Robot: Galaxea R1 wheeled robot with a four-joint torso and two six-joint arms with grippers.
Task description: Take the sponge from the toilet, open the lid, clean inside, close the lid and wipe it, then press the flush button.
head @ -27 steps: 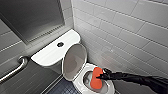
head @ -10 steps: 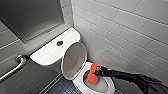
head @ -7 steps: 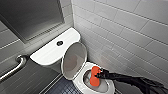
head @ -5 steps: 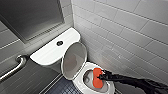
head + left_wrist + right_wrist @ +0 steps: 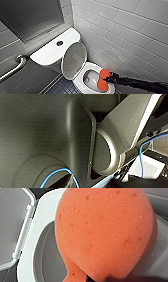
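Observation:
The white toilet (image 5: pixel 93 66) stands in the corner with its lid (image 5: pixel 74 60) raised, the greyish underside facing out and leaning back toward the tank. The dark round flush button (image 5: pixel 59 43) sits in the middle of the flat tank top. My right gripper (image 5: pixel 108 80) reaches in from the right on a black arm and is shut on the orange-red sponge (image 5: pixel 103 79). The sponge hangs over the right side of the bowl at its rim. In the right wrist view the sponge (image 5: pixel 105 233) looms large over the white seat rim (image 5: pixel 35 238) and the bowl's inside.
A white tiled wall (image 5: pixel 130 37) runs close along the toilet's right side. A metal grab bar (image 5: pixel 12 68) is fixed on the grey wall at the left. Dark floor (image 5: pixel 62 87) lies left of the bowl. Grey robot housing and a blue cable (image 5: pixel 147 144) appear in the left wrist view.
The right gripper has carried the sponge slightly to the right over the bowl, toward its right rim. The lid has stayed raised.

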